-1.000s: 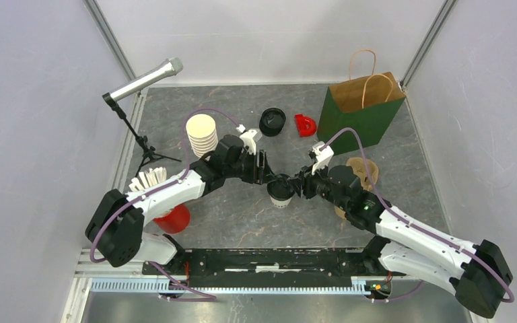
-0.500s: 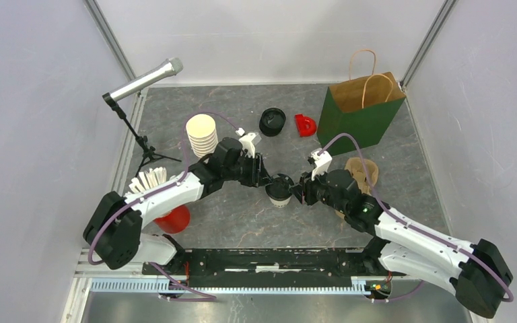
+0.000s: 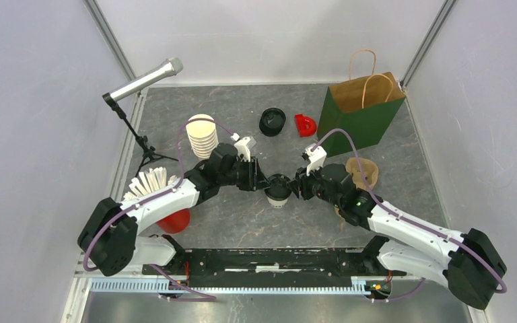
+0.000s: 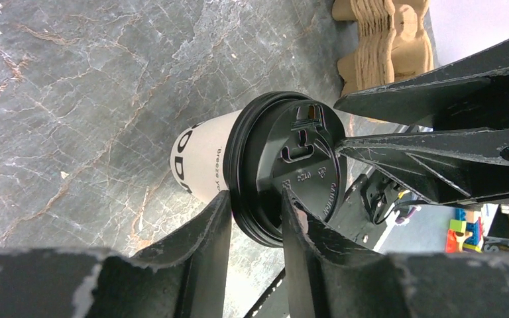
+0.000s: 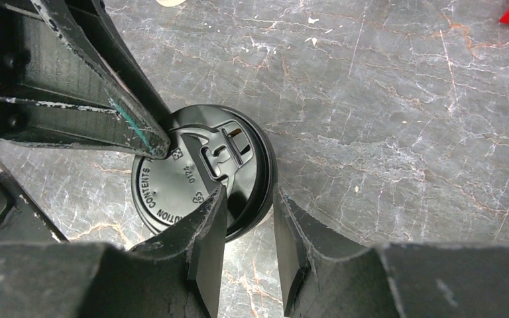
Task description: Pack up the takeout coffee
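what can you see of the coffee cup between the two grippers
The coffee cup is small, cream-white paper with dark print, capped by a black lid of glossy plastic with a sip tab and embossed lettering. It stands upright near the middle of the table. The left gripper and the right gripper each touch the lid from opposite sides, fingers part open, not pinching it.

The cup (image 4: pixel 204 156) shows only part of its dark print; the rest curves out of sight.
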Robot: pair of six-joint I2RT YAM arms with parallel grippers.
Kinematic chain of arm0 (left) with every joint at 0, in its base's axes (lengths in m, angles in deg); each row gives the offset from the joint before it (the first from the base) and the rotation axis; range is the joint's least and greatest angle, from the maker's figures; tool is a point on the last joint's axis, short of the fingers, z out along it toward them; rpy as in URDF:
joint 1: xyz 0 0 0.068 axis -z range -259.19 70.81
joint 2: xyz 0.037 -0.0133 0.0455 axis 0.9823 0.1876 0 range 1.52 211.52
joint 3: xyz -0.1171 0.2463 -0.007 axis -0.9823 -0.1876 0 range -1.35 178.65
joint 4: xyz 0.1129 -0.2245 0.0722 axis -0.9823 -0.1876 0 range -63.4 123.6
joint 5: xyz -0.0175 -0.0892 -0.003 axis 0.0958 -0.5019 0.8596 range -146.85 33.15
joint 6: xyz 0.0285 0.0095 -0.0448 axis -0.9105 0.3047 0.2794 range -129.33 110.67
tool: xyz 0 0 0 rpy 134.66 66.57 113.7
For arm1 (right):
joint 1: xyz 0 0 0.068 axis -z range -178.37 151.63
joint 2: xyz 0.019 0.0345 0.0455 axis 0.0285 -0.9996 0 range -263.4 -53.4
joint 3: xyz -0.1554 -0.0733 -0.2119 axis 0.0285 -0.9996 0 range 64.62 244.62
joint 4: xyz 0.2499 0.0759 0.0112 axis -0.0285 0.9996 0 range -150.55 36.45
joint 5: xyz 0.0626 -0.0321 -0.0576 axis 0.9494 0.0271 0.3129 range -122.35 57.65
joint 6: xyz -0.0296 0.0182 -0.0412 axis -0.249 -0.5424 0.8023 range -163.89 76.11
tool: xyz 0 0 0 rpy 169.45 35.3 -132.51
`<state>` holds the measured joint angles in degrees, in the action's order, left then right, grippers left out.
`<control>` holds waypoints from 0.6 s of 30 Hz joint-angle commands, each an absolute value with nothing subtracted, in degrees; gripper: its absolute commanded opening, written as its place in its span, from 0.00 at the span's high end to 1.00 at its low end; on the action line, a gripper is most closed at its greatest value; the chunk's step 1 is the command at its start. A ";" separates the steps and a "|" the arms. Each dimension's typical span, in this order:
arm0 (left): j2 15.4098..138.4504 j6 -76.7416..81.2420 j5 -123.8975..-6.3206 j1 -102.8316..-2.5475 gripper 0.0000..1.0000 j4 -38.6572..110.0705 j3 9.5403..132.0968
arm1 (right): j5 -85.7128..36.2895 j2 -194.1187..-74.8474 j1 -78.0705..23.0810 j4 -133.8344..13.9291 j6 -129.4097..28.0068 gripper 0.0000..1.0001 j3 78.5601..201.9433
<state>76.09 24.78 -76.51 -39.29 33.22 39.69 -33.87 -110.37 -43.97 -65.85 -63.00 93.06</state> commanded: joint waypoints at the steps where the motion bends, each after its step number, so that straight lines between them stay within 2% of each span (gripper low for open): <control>1: 74.36 28.34 -78.16 -38.69 0.57 35.31 37.89 | -35.81 -110.92 -43.19 -65.15 -60.32 0.63 95.40; 5: 73.35 27.42 -75.66 -38.75 0.44 34.00 38.96 | -36.57 -109.17 -43.09 -63.70 -60.59 0.62 95.46; 9: 72.98 24.33 -71.95 -38.75 0.39 28.53 41.89 | -34.85 -106.42 -43.10 -62.31 -61.27 0.61 95.75; 18: 72.16 23.30 -73.98 -38.80 0.37 30.77 41.93 | -22.96 -108.05 -43.19 -67.84 -65.22 0.69 95.23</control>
